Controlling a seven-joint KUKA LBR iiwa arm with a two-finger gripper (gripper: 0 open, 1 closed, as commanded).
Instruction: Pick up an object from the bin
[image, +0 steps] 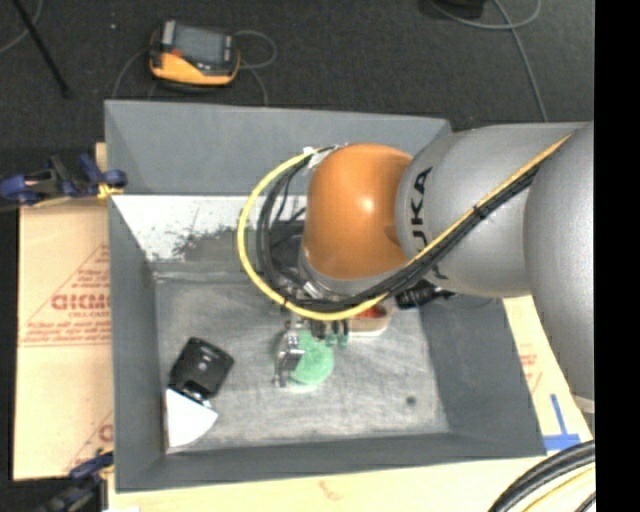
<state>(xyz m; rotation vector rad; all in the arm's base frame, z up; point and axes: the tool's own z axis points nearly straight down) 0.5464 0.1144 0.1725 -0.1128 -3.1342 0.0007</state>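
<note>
At the gripper (291, 362), rounded green lump (318, 369)

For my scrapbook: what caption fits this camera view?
Robot gripper over a green lump; black box and white wedge lie left.

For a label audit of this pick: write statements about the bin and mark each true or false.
1. The claw is down at the green rounded lump in the middle of the grey metal bin. True.
2. The black boxy plastic object lies against the bin's right wall. False: it lies at the lower left.
3. The white triangular piece sits in the lower-left corner, against the black object. True.
4. The green lump is buried in a heap. False: it lies by itself on the floor.
</note>
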